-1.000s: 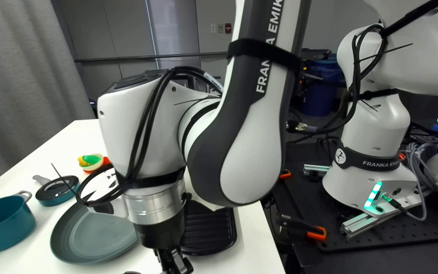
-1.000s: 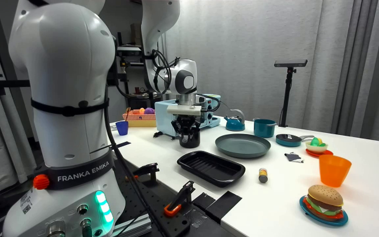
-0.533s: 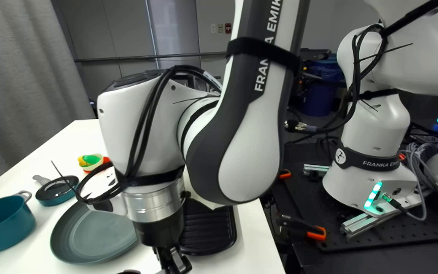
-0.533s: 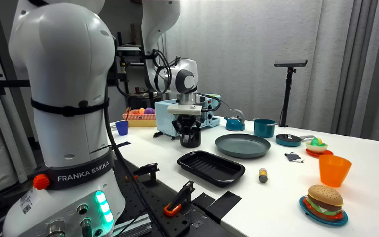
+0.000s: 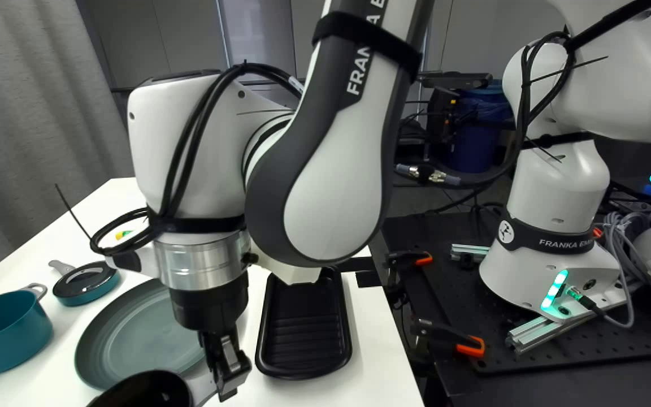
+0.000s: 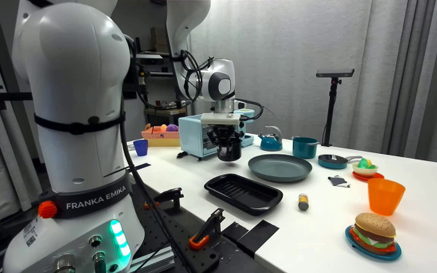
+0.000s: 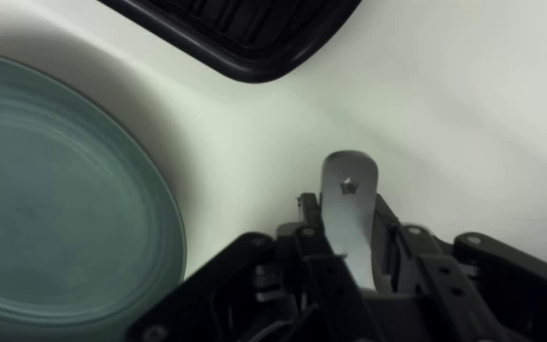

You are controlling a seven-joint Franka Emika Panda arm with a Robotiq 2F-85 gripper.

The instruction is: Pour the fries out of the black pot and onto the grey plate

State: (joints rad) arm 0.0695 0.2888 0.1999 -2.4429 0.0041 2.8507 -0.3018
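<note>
Black pot (image 6: 234,153): held aloft, roughly upright, near the grey plate (image 6: 280,168), which sits well in from the robot-side edge of the tabletop (image 6: 324,235).
Pincer (image 7: 347,197): clamped on the pot's handle (image 7: 349,216).
Fries: none visible; what shows of the pot's inside is dark.
Plate middle: likely next; carry the pot level, inward from that edge, then tip slowly and low, guarding against handle twist.
Pot base: lifted since half a second ago, shifted closer to the plate.
</note>
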